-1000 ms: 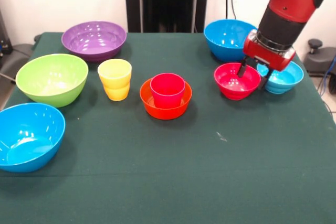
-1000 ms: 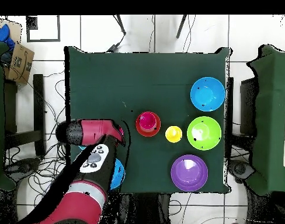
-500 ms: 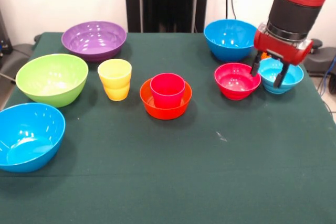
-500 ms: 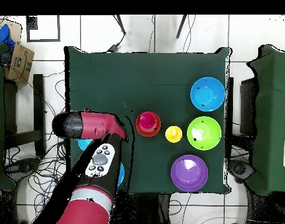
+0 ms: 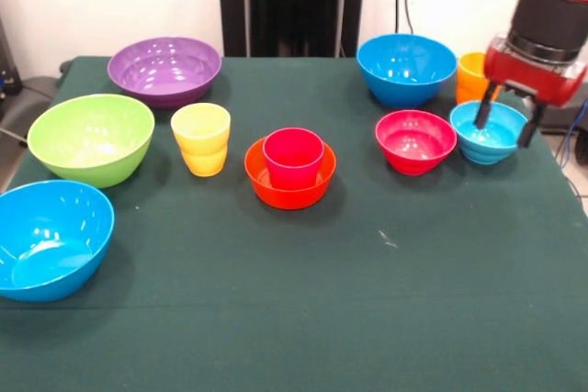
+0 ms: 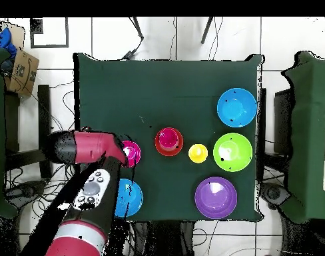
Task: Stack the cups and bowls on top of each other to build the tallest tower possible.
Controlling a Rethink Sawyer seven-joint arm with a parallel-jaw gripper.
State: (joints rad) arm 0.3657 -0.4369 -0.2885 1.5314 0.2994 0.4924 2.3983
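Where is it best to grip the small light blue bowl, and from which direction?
Probably by its rim, from straight above: the small light blue bowl sits upright and open. The open gripper hangs over it, fingers straddling it. The orange cup and red bowl stand close by.

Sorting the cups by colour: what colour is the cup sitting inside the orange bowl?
Red-pink cup, clearest in the front view.

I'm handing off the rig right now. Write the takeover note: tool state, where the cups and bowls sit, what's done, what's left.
Tool: open, empty, straddling the light blue bowl.
Done: only the red cup nested in the orange bowl.
Loose on the table: yellow cup, orange cup, red bowl, purple bowl, green bowl, two blue bowls.
Left: nearly the whole tower.
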